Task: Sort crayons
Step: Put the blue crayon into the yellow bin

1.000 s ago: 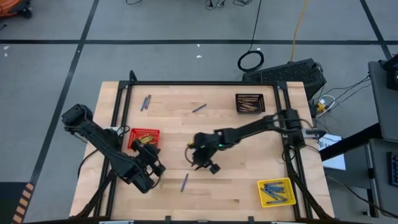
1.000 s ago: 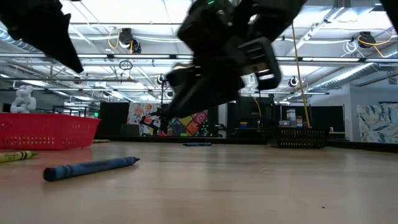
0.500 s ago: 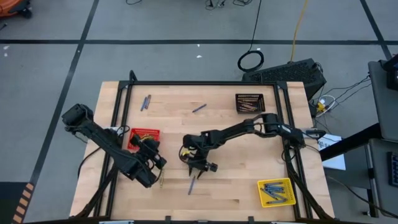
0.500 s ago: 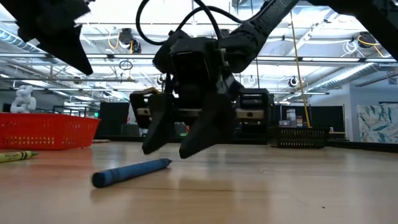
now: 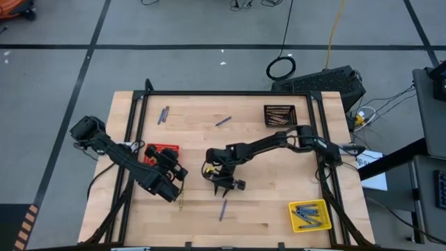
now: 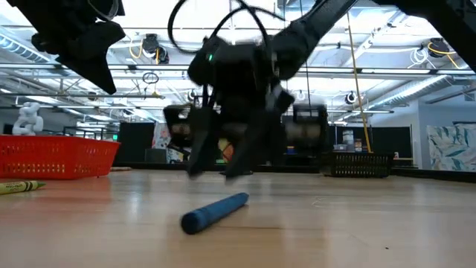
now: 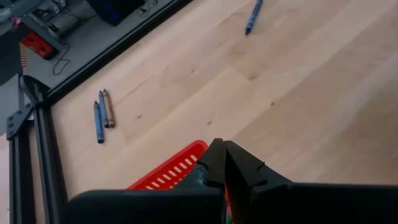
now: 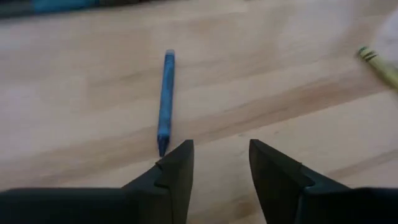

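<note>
near the table's front centre, a blue crayon [image 5: 223,209] lies loose on the wood. over the last second it has slid to the right while the right gripper [image 5: 224,185] passed over it. the right gripper now stands just behind it, fingers spread, holding nothing; the grasp appears to have missed. the crayon must be re-approached before it can go to the yellow basket [image 5: 310,215] of blue crayons. the left gripper [image 7: 222,163] stays pressed together, empty, above the red basket [image 5: 162,150]. other crayons remain near the far edge [image 5: 164,114] and one yellow crayon [image 6: 18,187] lies near the red basket.
</note>
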Controlling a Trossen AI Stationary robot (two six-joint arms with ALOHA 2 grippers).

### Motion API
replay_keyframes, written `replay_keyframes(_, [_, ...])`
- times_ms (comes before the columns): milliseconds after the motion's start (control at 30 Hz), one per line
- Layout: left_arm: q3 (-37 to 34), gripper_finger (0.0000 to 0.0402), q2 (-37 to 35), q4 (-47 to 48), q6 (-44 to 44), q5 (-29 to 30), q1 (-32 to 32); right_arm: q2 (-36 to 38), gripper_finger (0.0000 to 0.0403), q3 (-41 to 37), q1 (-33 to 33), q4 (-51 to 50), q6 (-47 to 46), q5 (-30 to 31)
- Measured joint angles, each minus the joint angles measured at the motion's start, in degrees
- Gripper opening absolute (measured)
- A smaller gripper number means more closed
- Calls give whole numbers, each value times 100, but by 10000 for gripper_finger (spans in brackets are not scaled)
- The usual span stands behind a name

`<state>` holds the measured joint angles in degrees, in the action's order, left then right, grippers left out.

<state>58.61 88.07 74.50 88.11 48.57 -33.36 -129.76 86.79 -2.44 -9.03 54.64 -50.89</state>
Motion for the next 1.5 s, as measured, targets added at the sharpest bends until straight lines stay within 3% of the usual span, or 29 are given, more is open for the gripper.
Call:
replay_keyframes(100, [0, 3, 0, -7, 1, -30, -3, 350, 152, 5, 14, -524, -166, 100])
replay_keyframes(300, [0, 3, 0, -71, 1, -45, -13, 744, 201, 3, -116, -2089, -14, 865])
replay_keyframes(467, [0, 3, 0, -113, 1, -39, -13, 757, 218, -139, -214, -2543, 11, 1086])
replay_keyframes(700, [0, 3, 0, -340, -52, 103, -13, 785, 198, -506, -510, -2361, -230, 1317])
replay_keyframes(967, [0, 3, 0, -708, -969, 93, -30, 811, 172, -870, -1342, -1551, -1415, 2455])
replay_keyframes(1133, [0, 3, 2, -1008, -1251, 84, -123, 794, 151, -871, -1833, -1612, -2126, 3155])
replay_keyframes(1300, [0, 3, 2, -1073, -1248, 90, -336, 857, 130, -880, -2120, -1675, -3229, 4377])
replay_keyframes(1500, [2, 3, 2, -1143, -1196, 92, -635, 1456, 104, -912, -2146, -2022, -4132, 4756])
